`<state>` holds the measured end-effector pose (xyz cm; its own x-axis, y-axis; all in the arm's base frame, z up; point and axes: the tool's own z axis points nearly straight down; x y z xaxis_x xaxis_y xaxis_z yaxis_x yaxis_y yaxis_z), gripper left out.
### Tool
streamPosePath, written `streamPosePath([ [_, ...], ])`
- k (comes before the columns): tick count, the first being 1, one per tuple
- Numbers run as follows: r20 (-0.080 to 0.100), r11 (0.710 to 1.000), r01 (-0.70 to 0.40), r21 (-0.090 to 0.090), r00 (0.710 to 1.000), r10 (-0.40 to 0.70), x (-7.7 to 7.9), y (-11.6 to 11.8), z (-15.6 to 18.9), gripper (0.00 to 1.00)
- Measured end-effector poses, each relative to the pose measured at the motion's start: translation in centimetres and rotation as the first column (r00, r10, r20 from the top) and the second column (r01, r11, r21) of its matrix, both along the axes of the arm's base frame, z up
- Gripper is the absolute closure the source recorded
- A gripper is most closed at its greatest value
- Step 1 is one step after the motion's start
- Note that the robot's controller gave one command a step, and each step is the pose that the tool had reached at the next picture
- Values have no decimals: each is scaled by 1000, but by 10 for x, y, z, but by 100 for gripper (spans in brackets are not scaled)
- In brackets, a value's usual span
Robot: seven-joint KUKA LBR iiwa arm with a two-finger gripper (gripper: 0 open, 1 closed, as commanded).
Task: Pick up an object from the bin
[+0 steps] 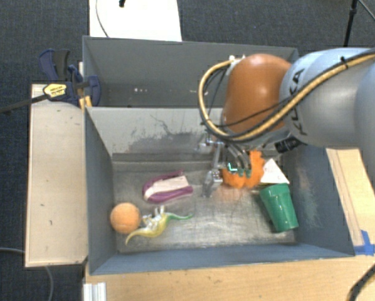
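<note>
Handling should be easy with the orange rounded thing [245, 175], judging by its looks: probably a light, hollow toy, stiff enough to bear a squeeze, though its smooth curved skin could slip. The best hold is likely across its middle, from the free left side. It lies right of centre on the bin [143, 108] floor, near the back wall. A white wedge [274, 173] touches its right side and a green cup [279, 207] lies just beside that. The gripper [217, 177] hangs low at the orange thing's left edge; whether it is open or closed cannot be told. Dark lettering [294, 91] on the arm's grey casing, crossed by a cable, reads as KUKA. Nothing in the bin carries a legible label.
</note>
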<state>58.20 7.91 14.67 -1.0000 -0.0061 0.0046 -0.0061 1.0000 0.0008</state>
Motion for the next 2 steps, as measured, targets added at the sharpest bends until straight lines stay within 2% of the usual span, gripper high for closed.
streamPosePath([
  [1, 8, 1000, 1, 1, 1000, -2, 2, 0, 4, 0],
  [2, 13, 1000, -4, 1, 1000, 4, -23, 62, -50, 0],
])
